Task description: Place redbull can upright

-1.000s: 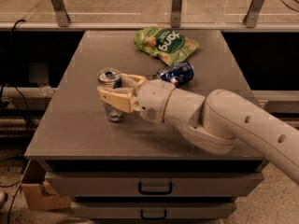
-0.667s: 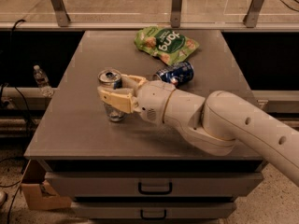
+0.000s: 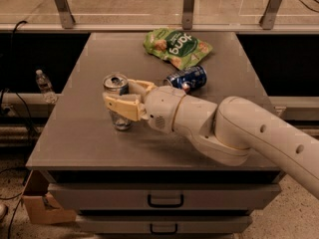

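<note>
The redbull can [image 3: 118,119], slim and silver with a crinkled body and a silver top, stands upright on the grey table [image 3: 89,143] at its left middle. My gripper [image 3: 118,94] reaches in from the right. Its cream fingers [image 3: 123,107] open around the can's upper half, one in front and one behind. The can's base rests on the tabletop.
A shorter dark-blue can [image 3: 187,78] lies on its side just behind my wrist. A green snack bag [image 3: 175,47] lies at the back middle. My big white arm [image 3: 239,131] covers the table's right front. Drawers [image 3: 164,200] are below, and a water bottle [image 3: 44,85] stands off the left side.
The can, the gripper and the arm hold the same position. A small water bottle has come into sight off the table's left side.
</note>
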You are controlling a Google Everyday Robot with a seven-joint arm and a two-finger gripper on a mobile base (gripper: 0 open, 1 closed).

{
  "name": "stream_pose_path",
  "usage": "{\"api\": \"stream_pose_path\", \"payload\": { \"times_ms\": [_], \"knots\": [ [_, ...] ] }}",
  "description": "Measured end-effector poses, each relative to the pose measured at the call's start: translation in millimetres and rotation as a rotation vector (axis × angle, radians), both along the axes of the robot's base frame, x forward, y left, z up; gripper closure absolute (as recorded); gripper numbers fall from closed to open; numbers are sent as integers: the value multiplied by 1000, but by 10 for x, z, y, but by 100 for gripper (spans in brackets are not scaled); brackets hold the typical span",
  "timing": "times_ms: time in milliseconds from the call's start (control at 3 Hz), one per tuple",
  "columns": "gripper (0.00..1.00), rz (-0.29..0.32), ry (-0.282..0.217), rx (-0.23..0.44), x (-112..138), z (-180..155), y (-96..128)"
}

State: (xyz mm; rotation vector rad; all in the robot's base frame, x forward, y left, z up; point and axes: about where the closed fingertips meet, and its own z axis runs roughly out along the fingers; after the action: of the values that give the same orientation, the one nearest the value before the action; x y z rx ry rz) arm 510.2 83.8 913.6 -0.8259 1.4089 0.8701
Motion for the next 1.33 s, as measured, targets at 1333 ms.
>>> {"api": "stream_pose_path", "payload": {
  "times_ms": [1333],
  "knots": [
    [0,10,-4,-2,-24,21,57]
  ]
}}
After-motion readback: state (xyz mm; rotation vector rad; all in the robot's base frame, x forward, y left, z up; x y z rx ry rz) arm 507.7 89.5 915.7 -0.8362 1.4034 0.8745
